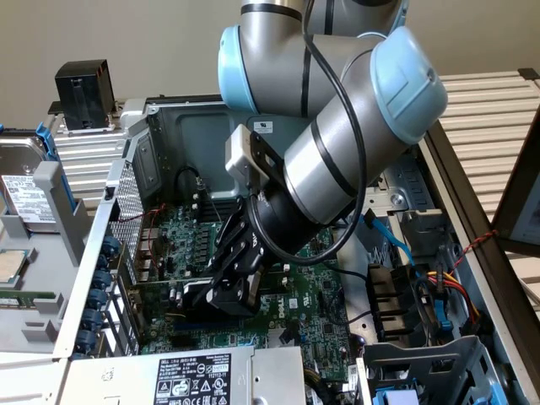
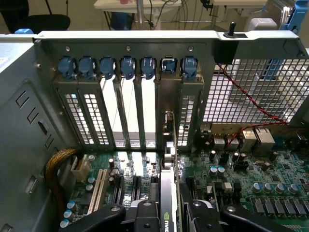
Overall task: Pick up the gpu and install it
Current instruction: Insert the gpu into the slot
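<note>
Where the grey arm [image 1: 337,152] dips into an open metal case [image 2: 29,121], its gripper [image 1: 228,295] [image 2: 171,218] is closed partway on the gpu [image 1: 196,299] [image 2: 167,193], one black finger pressed to each flat side. The card stands on edge, low over the green motherboard [image 1: 308,287] [image 2: 251,186]; whether it is seated I cannot tell. Its long axis runs from the gripper towards the case's rear wall, with the shiny bracket [image 2: 169,130] leading, upright among perforated steel slot covers [image 2: 91,116]. A row of rounded blue plastic clips [image 2: 126,66] sits above them.
</note>
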Tool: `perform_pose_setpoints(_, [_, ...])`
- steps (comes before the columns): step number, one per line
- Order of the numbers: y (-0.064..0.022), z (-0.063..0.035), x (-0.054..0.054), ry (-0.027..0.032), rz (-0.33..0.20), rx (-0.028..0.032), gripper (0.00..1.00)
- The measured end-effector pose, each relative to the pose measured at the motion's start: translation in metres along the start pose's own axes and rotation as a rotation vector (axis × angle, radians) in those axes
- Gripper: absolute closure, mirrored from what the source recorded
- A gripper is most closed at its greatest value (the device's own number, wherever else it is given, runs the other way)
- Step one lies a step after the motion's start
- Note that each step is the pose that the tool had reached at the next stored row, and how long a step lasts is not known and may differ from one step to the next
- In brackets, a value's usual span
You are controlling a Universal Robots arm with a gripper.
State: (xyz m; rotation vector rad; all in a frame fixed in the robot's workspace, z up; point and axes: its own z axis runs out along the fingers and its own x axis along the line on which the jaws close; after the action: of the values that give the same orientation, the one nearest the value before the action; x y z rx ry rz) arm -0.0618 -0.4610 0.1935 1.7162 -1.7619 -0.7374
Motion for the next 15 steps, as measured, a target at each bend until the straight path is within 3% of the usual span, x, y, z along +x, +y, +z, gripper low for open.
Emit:
perform_pose_setpoints(8, [-0.0004,0.0006,0.0000,-0.0002,0.000,0.0048,0.73])
perform_pose_setpoints(15, [-0.0005,0.0006,0.0000,-0.0003,0.000,0.0052,0.73])
